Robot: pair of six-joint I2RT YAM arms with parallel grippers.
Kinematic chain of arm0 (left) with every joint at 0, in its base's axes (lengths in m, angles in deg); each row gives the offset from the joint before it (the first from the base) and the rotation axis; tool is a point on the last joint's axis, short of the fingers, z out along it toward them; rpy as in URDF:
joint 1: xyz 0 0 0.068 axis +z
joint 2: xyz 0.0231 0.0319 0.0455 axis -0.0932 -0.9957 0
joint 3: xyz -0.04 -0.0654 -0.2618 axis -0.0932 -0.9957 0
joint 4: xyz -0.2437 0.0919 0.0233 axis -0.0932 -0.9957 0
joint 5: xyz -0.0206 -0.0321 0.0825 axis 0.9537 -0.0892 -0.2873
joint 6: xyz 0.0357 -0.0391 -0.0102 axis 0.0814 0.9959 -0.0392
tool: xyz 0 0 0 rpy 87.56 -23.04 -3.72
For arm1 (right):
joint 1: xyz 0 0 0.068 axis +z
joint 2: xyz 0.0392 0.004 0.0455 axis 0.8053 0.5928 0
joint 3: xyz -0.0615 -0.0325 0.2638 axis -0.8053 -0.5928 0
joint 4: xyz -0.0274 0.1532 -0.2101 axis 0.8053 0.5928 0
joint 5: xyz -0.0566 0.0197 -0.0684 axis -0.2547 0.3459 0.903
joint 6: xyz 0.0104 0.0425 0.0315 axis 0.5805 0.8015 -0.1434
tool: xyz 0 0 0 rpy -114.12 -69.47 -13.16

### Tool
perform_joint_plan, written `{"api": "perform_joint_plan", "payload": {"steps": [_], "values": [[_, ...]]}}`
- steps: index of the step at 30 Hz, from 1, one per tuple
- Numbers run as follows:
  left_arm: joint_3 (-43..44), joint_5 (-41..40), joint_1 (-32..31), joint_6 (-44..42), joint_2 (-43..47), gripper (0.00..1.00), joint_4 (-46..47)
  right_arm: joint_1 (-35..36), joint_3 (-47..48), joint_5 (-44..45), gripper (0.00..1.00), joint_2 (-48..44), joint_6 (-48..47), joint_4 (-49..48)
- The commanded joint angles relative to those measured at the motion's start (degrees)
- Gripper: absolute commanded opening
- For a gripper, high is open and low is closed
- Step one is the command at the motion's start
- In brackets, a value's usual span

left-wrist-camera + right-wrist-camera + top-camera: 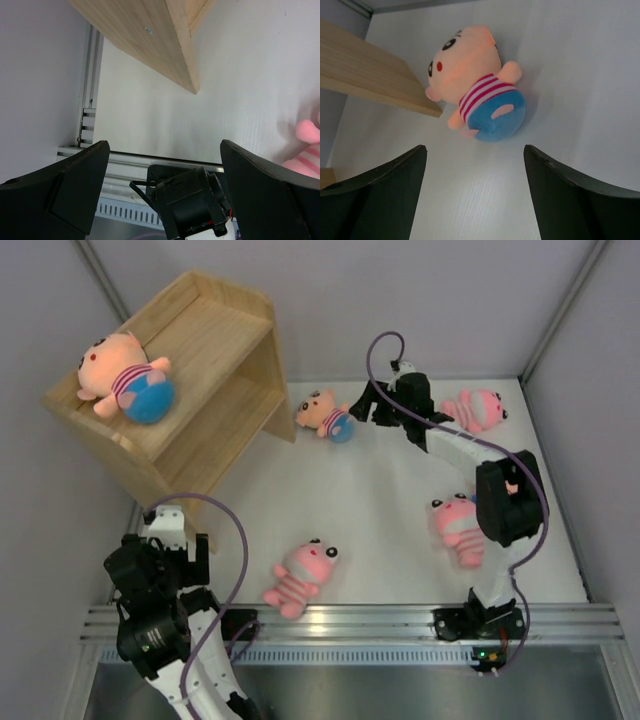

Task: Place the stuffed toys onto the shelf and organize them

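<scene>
One flat white table (pixel 380 510) holds everything. At its far left stands the light wooden two-level shelf (pixel 215 390), turned at a slant. The left gripper (pixel 165 165) hangs by the shelf's near corner, fingers spread wide and holding nothing. The right gripper (pixel 475 185) is spread wide too, just right of a peach-faced boy doll in striped shirt and blue shorts (pixel 480 90) lying on the table beside the shelf. A second boy doll (pixel 125 375) lies on the shelf's top. Three pink striped toys lie on the table: the far pink animal (pixel 475 408) at the far right, the right pink animal (pixel 458 528) beside the right arm, the near pink animal (pixel 303 575) at the near middle.
</scene>
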Motion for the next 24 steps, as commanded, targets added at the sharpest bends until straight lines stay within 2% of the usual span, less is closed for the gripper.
{"api": "perform_joint_plan", "payload": {"steps": [1,6,12,15,16,18,19,21,22,24], "values": [[-0.82,1.11,0.23,-0.84,-0.35,0.99,2.21,-0.08,7.91,-3.0,0.78,9.01,6.61,0.75],[-1.53,1.02,0.23,-0.83,-0.87,0.99,2.39,0.63,14.69,2.97,0.77,17.65,11.55,1.45],[-1.88,1.02,0.32,-0.92,-1.22,0.98,2.39,1.68,18.04,-0.19,0.72,24.68,18.84,-2.58],[-2.06,0.94,0.5,-0.92,-1.14,0.99,2.39,2.3,17.43,-0.8,0.58,25.39,21.57,-4.43],[-1.97,0.94,0.5,-1.01,-1.14,0.99,2.48,2.47,16.64,-0.89,0.45,25.48,22.27,-5.65],[-1.88,0.94,0.49,-1.1,-1.05,0.99,2.39,2.65,16.29,-0.89,0.31,25.31,22.98,-6.01],[-1.88,0.94,0.5,-1.27,-1.22,0.99,2.48,2.56,15.76,-0.89,0.17,24.7,22.98,-6.8],[-1.71,0.76,0.5,-1.45,-1.14,0.99,2.39,2.12,15.14,-0.98,0.03,23.47,23.16,-7.24],[-1.79,0.67,0.5,-1.45,-1.05,0.99,2.39,1.95,14.27,-0.98,0.0,21.46,23.25,-7.68],[-1.8,0.67,0.5,-1.54,-0.87,0.98,2.3,1.59,13.04,-0.72,0.0,18.55,23.07,-9.0]]}}
